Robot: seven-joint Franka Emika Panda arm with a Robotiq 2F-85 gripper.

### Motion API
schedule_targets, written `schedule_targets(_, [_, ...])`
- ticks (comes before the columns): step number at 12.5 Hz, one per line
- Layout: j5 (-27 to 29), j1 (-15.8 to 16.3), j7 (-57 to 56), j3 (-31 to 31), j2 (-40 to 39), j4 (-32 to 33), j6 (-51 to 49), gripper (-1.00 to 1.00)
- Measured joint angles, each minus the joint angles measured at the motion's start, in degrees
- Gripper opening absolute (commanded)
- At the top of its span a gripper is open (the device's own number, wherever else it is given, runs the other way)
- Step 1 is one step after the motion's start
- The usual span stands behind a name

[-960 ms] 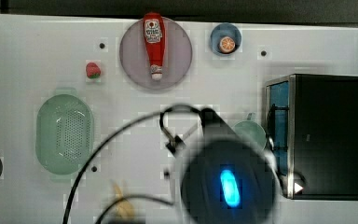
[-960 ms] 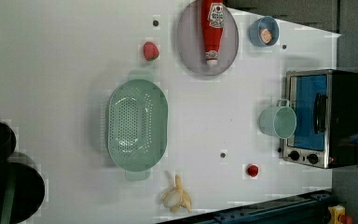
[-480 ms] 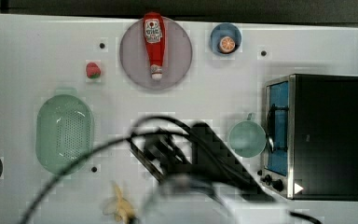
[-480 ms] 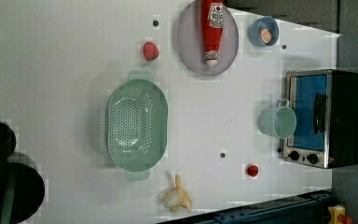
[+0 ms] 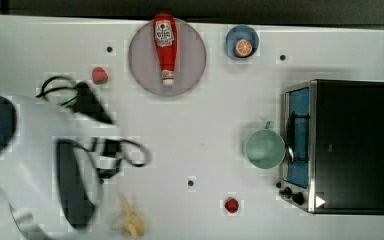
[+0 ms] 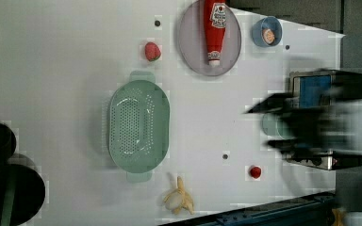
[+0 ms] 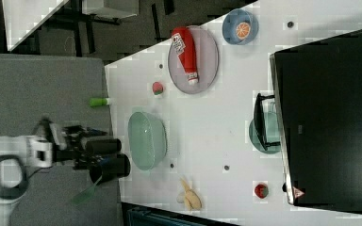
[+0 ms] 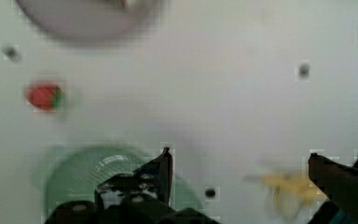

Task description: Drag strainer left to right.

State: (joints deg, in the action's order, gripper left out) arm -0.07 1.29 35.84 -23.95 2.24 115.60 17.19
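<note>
Tool (image 8: pixel 237 163) spread wide and empty above the white bench (image 6: pixel 75 70), the mint strainer (image 6: pixel 138 124) lying just beside the toy banana (image 6: pixel 179 200). A clean drag likely means hooking one finger inside the strainer's rim, then pulling steadily, skirting the banana.

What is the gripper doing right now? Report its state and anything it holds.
Gripper: open, fingers spread wide and holding nothing, above the pale mint-green oval plastic strainer.
</note>
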Motion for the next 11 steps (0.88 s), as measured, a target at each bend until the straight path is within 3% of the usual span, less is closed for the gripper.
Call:
schedule_targets(5, [-0.68, 4.49, 22.97, -8.87, -13.04, 4.7, 17.33, 1.0])
schedule_targets(8, [-1.83, 4.89, 30.91, -10.27, -21.63, 3.92, 26.31, 1.0])
schedule_targets(11, [-2.23, 4.93, 34.38, -7.92, -30.34, 4.14, 37.28, 1.0])
